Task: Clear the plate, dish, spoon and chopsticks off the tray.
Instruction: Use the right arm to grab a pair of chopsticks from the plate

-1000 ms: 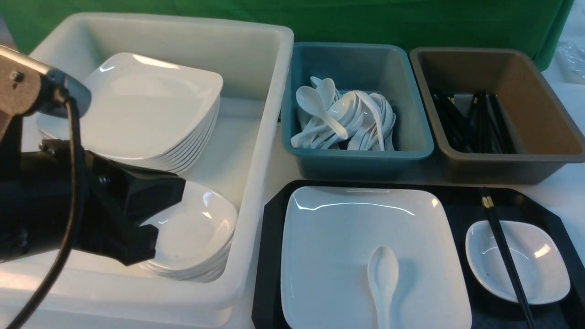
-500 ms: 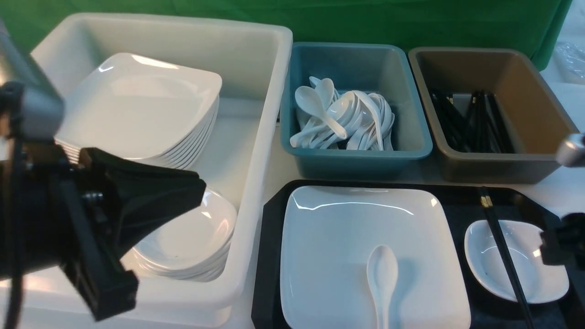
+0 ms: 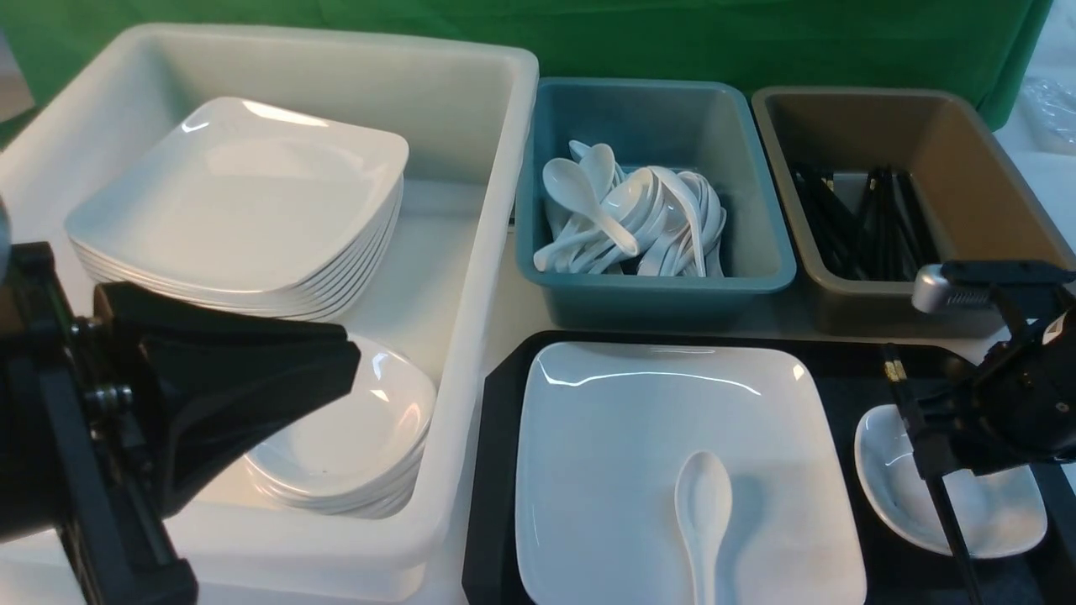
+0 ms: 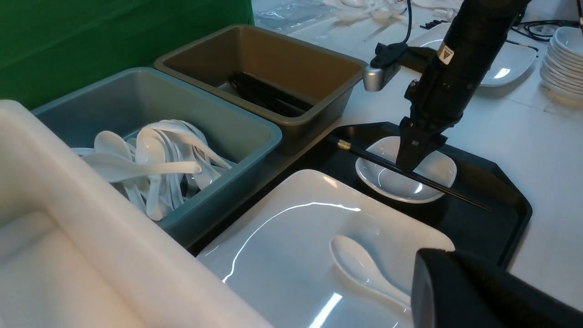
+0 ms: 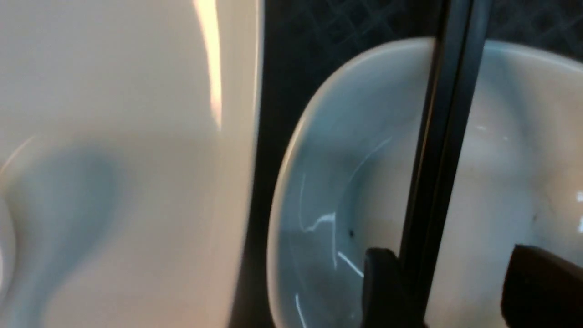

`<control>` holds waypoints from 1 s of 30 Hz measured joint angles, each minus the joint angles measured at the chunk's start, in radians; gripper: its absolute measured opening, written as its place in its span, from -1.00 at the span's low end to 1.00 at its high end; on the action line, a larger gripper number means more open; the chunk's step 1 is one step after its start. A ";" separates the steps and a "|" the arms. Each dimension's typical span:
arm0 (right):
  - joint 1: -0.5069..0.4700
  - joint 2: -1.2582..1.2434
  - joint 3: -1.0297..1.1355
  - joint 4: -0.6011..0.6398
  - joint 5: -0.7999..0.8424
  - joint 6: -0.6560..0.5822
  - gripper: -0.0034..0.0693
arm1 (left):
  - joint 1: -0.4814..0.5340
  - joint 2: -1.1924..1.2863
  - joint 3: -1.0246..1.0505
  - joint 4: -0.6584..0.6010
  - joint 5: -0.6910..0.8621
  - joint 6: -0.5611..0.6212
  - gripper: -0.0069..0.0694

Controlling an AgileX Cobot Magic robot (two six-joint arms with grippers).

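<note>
**A:** What is sitting where, biggest first?

**B:** The white tub (image 3: pixel 492 210) is standing at 9 o'clock of the tray (image 3: pixel 492 504). The left tool (image 3: pixel 340 370) is hanging over the tub's stacked crockery, clenched and carrying nothing. The tray is still bearing all four pieces. The plate (image 3: pixel 656 420) is filling its 9 o'clock half, and the dish (image 3: pixel 1000 512) is sitting at its 3 o'clock end. The spoon (image 3: pixel 704 504) is lying on the plate toward 5 o'clock. The chopsticks (image 3: pixel 895 370) are lying across the dish, running from 12 to 6 o'clock.

**A:** And what is changing?

**B:** A second ago the right tool (image 4: pixel 406 161) was out of sight. Now it is coming down over the dish with its jaws spread, straddling the chopsticks. One finger (image 5: pixel 387 291) is touching them and the other is standing apart, so nothing is being gripped yet.

**A:** Meaning?

**B:** I am reading it as the chopsticks going first. They are probably heading to the brown bin (image 3: pixel 983 185) at 12 o'clock of the dish, where other black sticks are lying.
</note>
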 joint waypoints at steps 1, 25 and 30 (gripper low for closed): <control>0.000 0.017 0.000 0.000 -0.014 0.000 0.15 | 0.000 0.000 0.000 0.000 0.000 0.000 -0.76; 0.001 0.095 -0.009 -0.003 0.025 -0.105 -0.59 | 0.000 0.000 0.000 -0.004 0.000 0.003 -0.76; 0.058 -0.033 -0.011 -0.002 0.103 -0.120 -0.59 | 0.000 0.000 0.000 -0.036 -0.061 0.004 -0.76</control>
